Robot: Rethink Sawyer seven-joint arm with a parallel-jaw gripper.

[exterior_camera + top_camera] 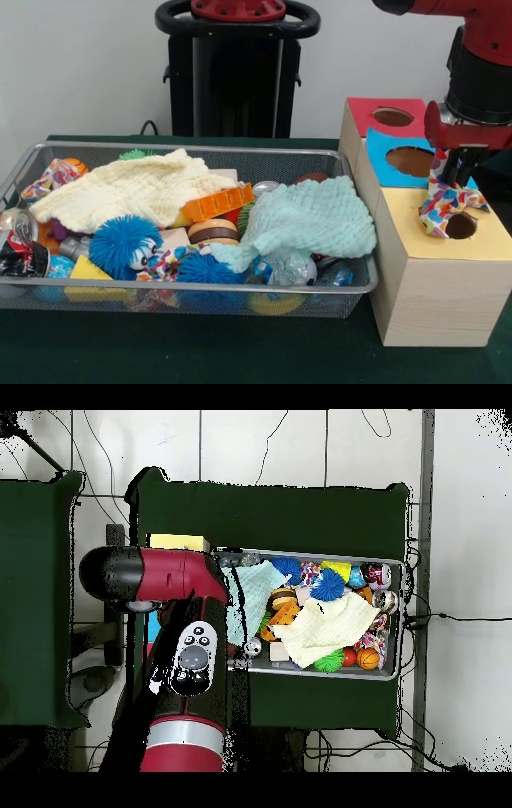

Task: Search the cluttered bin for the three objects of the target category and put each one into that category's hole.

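The red and black arm point(480, 72) descends from the upper right of the front view, its gripper point(458, 178) directly above the yellow-faced box point(448, 264). The gripper is clenched on a polka-dot cloth point(444, 204), which hangs crumpled at the rim of the hole point(462, 226). A second polka-dot cloth point(50, 178) lies at the bin's point(200, 290) far left end; another dotted piece point(164, 260) shows among the front clutter. The crushed can point(18, 240) bears markings, not legible. Overhead, the arm point(180, 624) covers the boxes.
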